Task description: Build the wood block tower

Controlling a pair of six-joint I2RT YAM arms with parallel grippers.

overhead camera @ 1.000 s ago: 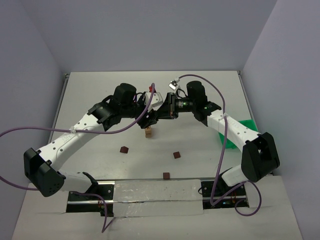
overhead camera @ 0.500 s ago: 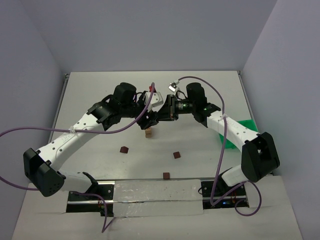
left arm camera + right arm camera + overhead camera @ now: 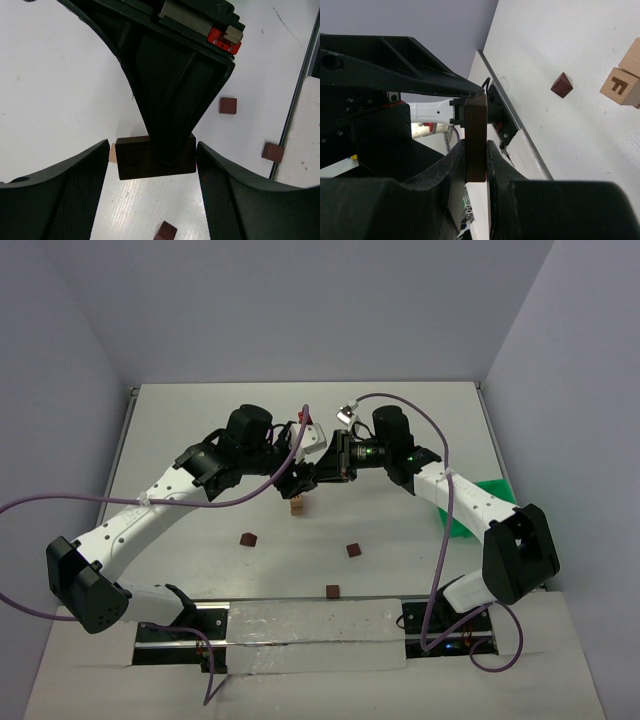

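Jaws of left gripper (image 3: 152,150) spread wider than a second ago, now just off both ends of dark brown brick (image 3: 131,161). Right gripper (image 3: 476,150) clamped on brick between them, so handover not done yet. Wood block tower (image 3: 297,505) close beneath meeting jaws; placing brick likely after handover.

White shells cover the left arm (image 3: 140,520) and right arm (image 3: 475,500), with black joints (image 3: 85,590) and looping purple cables (image 3: 60,501). The left tool (image 3: 152,150) has black, mesh-textured fingers (image 3: 55,195).
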